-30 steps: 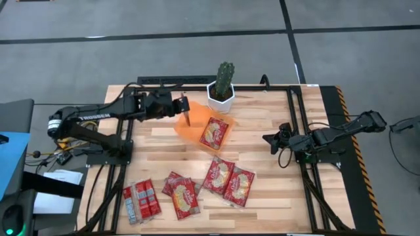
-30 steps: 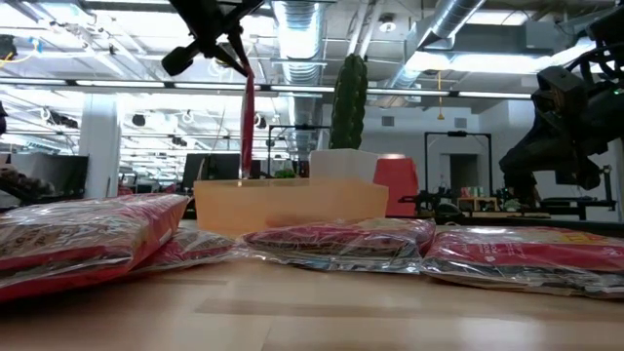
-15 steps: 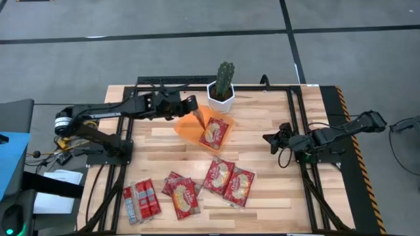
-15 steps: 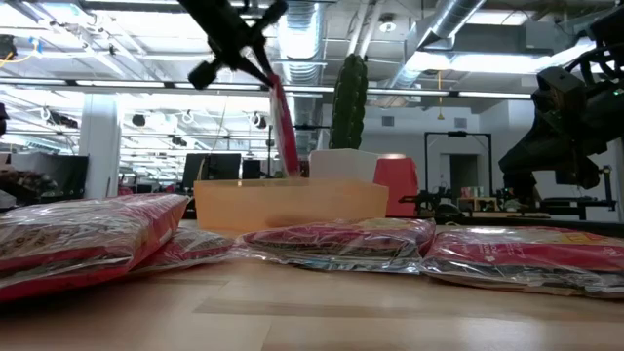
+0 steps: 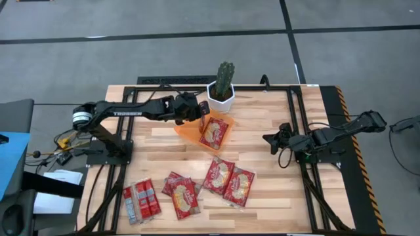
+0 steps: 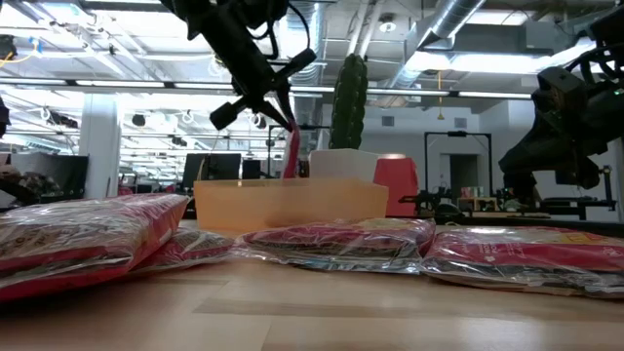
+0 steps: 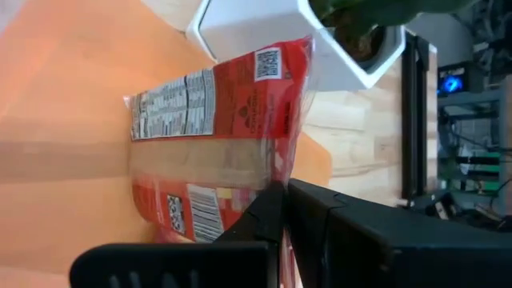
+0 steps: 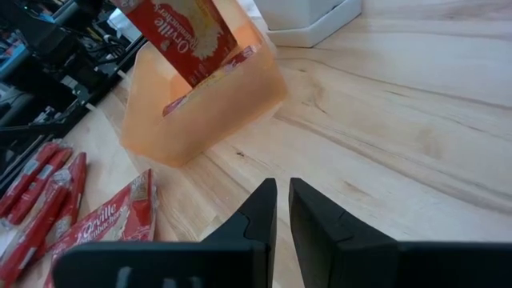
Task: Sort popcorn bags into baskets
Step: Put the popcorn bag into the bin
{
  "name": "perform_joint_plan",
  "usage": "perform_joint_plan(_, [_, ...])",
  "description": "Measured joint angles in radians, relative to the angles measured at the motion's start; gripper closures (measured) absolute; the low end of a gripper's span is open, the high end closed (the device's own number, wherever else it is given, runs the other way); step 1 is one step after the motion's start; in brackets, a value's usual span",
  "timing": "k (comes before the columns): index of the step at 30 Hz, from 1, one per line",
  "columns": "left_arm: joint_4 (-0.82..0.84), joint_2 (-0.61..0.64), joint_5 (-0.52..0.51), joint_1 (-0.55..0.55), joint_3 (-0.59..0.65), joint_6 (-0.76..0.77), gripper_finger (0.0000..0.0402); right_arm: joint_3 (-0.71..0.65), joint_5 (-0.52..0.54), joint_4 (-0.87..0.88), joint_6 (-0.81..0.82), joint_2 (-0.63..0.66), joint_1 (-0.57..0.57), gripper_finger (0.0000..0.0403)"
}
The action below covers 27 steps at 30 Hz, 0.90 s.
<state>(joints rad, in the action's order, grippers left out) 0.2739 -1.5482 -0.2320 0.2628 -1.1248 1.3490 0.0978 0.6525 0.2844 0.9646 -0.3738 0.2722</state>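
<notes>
My left gripper [image 5: 199,113] is shut on a red popcorn bag [image 7: 216,120] over the orange tray [image 5: 186,130], beside the cactus pot [image 5: 222,92]. In the low view the bag [image 6: 292,156] slants down from the gripper [image 6: 286,125] behind the tray's wall [image 6: 292,205]. Another bag [image 5: 214,131] lies in the tray, leaning on its right rim. More bags lie flat near the table's near edge [image 5: 228,180], [image 5: 182,193], along with narrow striped ones [image 5: 141,200]. My right gripper [image 5: 268,139] is slightly open and empty at the right. My left gripper pinches the bag's upper end [image 7: 276,172] between its two fingers. The fingers come slanting down from the table's left. The bag hangs tilted below them, its printed back toward the wrist camera, its lower end inside the tray; whether it touches the tray floor is hidden.
The white pot with the cactus [image 6: 349,102] stands right behind the tray at the far edge. A black frame rail [image 5: 295,118] runs along the table's right part. Bare wood lies between the tray and my right gripper [image 8: 280,192].
My left gripper has gone toward the table's right edge and the cactus pot, and down, tipping as it went. The bag it holds has swung from hanging straight to slanted and sunk lower into the tray. The gripper has stayed shut on it.
</notes>
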Motion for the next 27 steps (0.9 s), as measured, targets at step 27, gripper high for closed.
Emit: perform_joint_plan(27, [0.48, 0.182, 0.043, -0.022, 0.0, -0.355, 0.0327, 0.0, 0.0, 0.002, -0.034, 0.0, 0.0, 0.0339])
